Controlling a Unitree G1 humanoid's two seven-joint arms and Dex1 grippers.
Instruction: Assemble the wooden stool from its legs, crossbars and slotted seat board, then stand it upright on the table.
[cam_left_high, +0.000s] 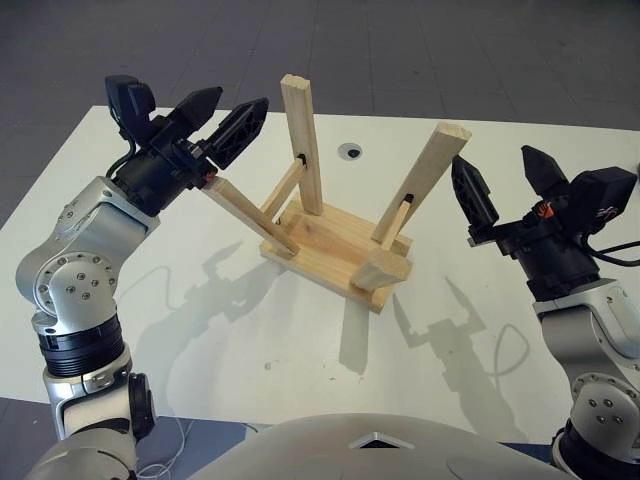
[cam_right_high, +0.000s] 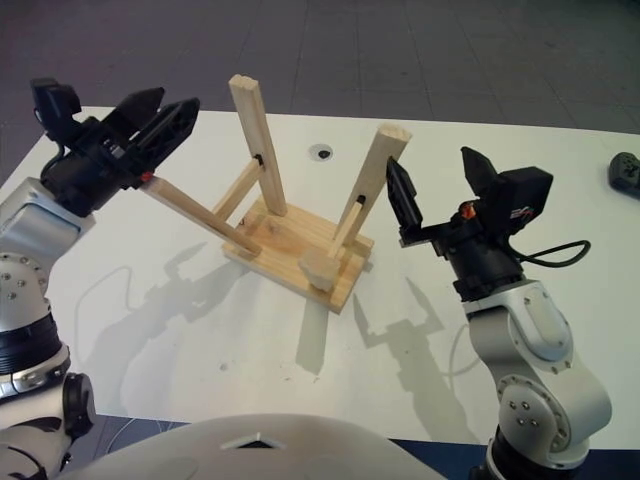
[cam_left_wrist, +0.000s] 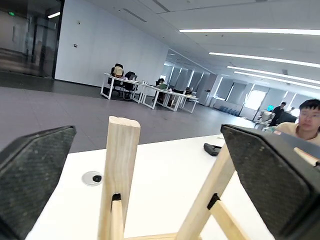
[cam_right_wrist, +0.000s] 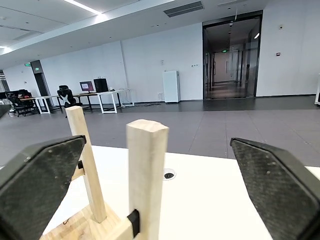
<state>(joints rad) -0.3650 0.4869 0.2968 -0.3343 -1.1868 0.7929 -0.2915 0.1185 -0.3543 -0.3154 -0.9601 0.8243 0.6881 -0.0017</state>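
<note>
On the white table (cam_left_high: 200, 330), near its middle, the pale wooden stool (cam_left_high: 330, 245) lies upside down: its slotted seat board (cam_left_high: 318, 240) rests flat, which gives the four square-cut legs (cam_left_high: 300, 130) a steady base while they point upward and splay outward. Short crossbars (cam_left_high: 283, 190) tie the legs in pairs. The left pincer (cam_left_high: 241, 97) hangs over the tip of the left-leaning leg (cam_left_high: 240, 210), its black fingers apart and holding nothing. The right pincer (cam_left_high: 492, 156) is just beside the right leg (cam_left_high: 432, 165), also apart and empty. Flanking the stool like this probably suits a grasp from both sides, since the assembly looks complete and turning it over onto its legs seems to be what remains
</note>
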